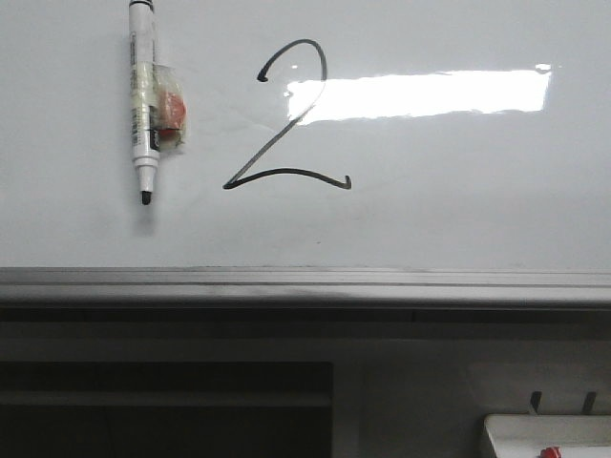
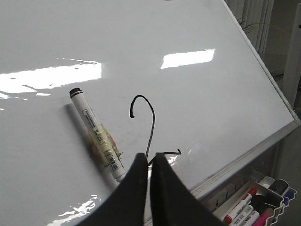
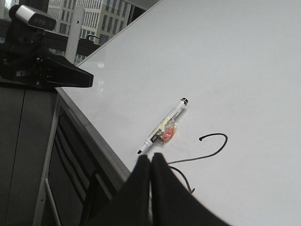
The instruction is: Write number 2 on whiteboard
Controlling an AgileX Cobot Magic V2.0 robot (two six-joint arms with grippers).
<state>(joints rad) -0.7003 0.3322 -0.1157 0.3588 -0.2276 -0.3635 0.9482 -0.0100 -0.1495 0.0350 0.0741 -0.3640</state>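
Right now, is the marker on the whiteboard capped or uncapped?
Uncapped. The marker hangs on the whiteboard with its bare black tip pointing down, left of the number 2. No cap shows on the tip.

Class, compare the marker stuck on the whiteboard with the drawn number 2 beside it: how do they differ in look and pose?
The marker is a solid white barrel with a black cap end, taped with a red bit; the number 2 is only a thin black line. The marker hangs straight and vertical, tip down; the 2 curves, slants and ends in a wavy base. Both sit on the whiteboard, about equally tall.
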